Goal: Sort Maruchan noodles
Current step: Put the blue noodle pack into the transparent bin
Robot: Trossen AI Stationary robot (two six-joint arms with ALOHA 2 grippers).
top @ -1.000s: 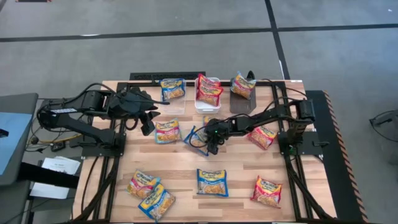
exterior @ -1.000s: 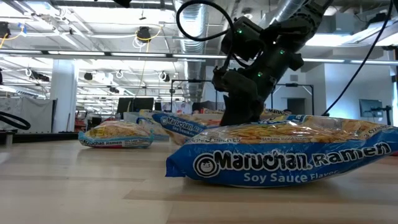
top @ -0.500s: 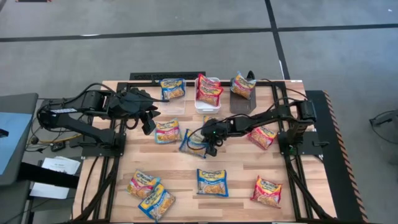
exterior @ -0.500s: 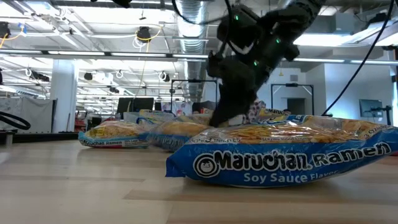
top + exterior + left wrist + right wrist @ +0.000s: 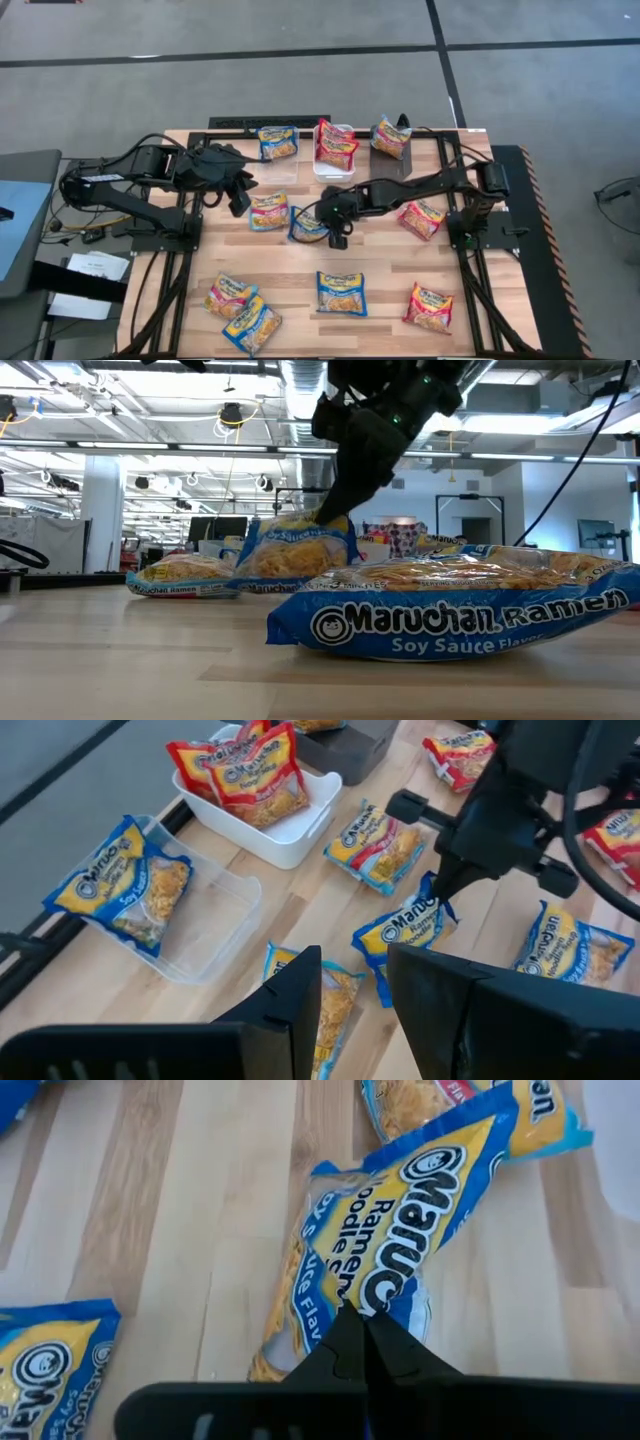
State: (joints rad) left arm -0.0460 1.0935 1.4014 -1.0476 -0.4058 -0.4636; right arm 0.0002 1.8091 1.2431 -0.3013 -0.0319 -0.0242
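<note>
Wooden table [image 5: 380, 270]: right gripper [image 5: 331, 226] pinches blue packet [image 5: 308, 226], edge hidden; left gripper [image 5: 240, 198] part-open, empty.

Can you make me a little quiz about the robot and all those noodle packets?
1. True or false: the right gripper is shut on a blue-and-yellow plastic ramen packet.
2. Which small rectangular bin holds the red-and-yellow packets? A the clear bin, B the white bin, C the dark bin.
3. Fill in: the left gripper, waiting above the table, holds ____.
Key: 1 true; 2 B; 3 nothing.
</note>
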